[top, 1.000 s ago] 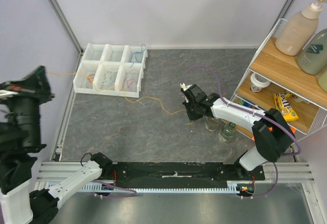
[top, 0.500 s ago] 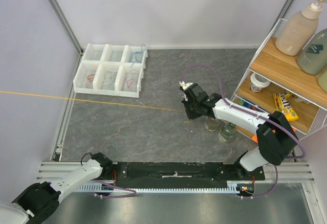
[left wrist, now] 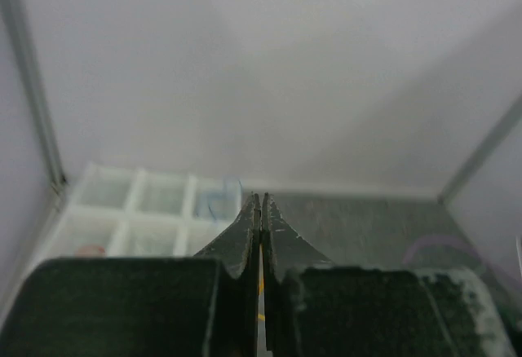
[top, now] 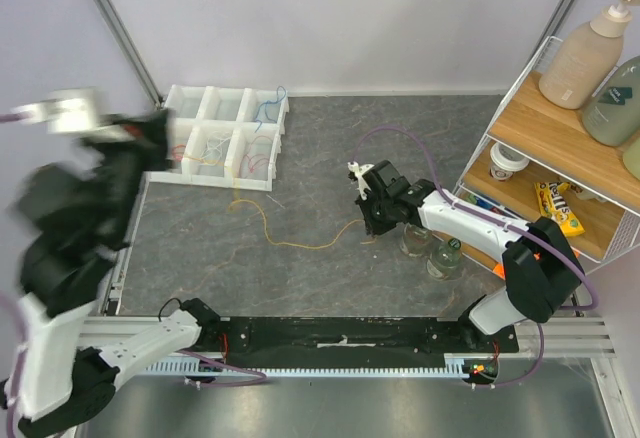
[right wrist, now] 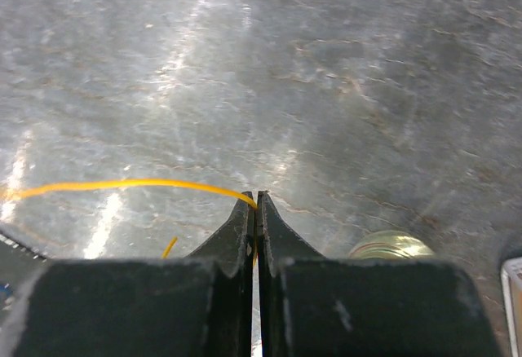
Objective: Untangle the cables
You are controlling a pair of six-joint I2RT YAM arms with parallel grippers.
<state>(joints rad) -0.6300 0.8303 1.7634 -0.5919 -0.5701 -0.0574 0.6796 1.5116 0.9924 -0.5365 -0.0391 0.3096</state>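
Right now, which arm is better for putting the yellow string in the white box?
Left, probably. The left gripper is high above the white tray, shut on a sliver of the yellow cable. The right gripper pinches the same cable but sits far across the table.

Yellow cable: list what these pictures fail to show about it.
Right wrist view: the yellow cable runs from the shut right gripper off the left edge.
Left wrist view: the shut left gripper hides all but a yellow sliver.
Top view: motion blur smears the left arm, so the cable's end there is unreadable.
Tray: loops too small to sort.
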